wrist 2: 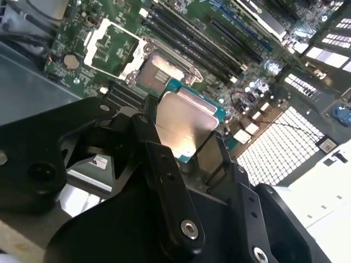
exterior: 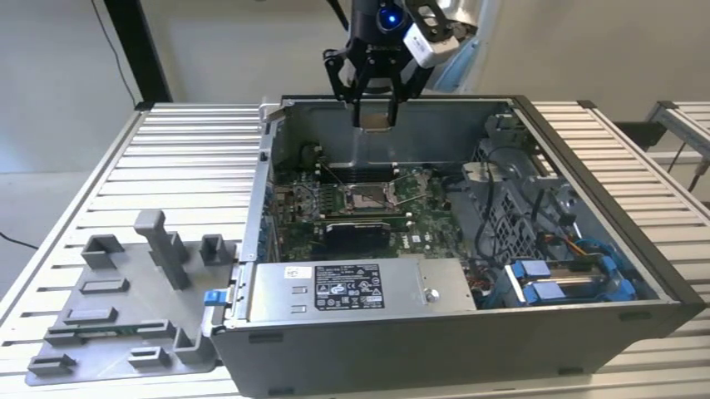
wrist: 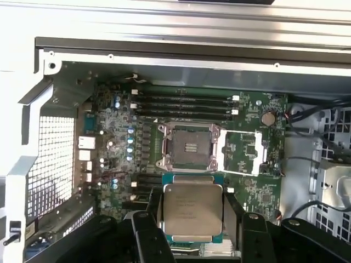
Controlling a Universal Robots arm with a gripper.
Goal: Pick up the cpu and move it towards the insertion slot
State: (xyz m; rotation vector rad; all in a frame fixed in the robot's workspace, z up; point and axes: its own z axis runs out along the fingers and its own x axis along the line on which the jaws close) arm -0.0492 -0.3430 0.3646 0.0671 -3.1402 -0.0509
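Observation:
My gripper (exterior: 375,115) is shut on the cpu (exterior: 377,122), a small flat square chip with a pale metal top. It hangs above the motherboard in the open computer case (exterior: 621,208). In both wrist views the cpu (wrist: 192,209) (wrist 2: 184,123) sits flat between my black fingers (wrist: 147,230) (wrist 2: 159,159). The insertion slot (exterior: 367,197) (wrist: 186,147) (wrist 2: 160,73), a silver-framed socket, lies open on the motherboard below the chip. Its load plate (wrist: 241,153) is swung aside.
A grey plastic fixture (exterior: 133,291) lies on the slatted table at the exterior view's left. Inside the case are a power supply (exterior: 344,287) at the near wall, a blue-tabbed drive cage (exterior: 566,278) with cables, and memory slots (wrist: 184,104) beyond the socket.

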